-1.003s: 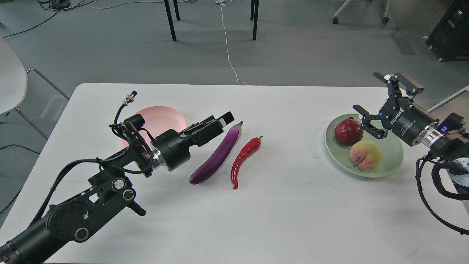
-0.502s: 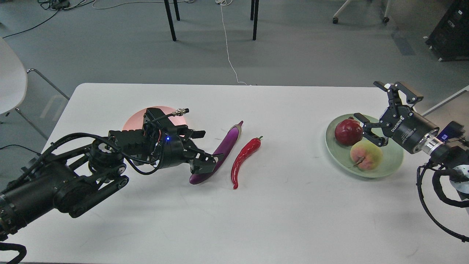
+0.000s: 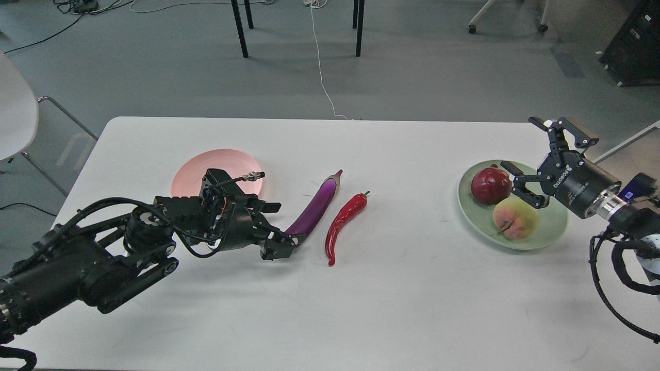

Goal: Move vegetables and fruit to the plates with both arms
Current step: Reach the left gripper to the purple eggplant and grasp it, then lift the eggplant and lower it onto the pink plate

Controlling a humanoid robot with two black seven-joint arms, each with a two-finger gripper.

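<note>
The purple eggplant [image 3: 315, 208] lies diagonally mid-table, with the red chili [image 3: 344, 222] beside it on the right. My left gripper [image 3: 278, 232] is low at the eggplant's near end and hides that end. Its jaws look apart, and the eggplant rests on the table. The pink plate [image 3: 206, 167] is behind the left gripper, with nothing visible on it. The pomegranate [image 3: 490, 185] and the peach [image 3: 514, 217] sit on the green plate [image 3: 554, 219]. My right gripper [image 3: 521, 145] is open and empty, just right of the pomegranate and above the plate.
The white table [image 3: 361, 309] ends just behind the plates and at the right past the green plate. Chair legs [image 3: 240, 28] and a white cable [image 3: 322, 77] are on the floor beyond. A white chair [image 3: 15, 113] stands at the left.
My left arm dropped low and its gripper turned and came down onto the eggplant's near end. The right gripper drifted slightly down and right. The eggplant, chili and fruit did not move.
</note>
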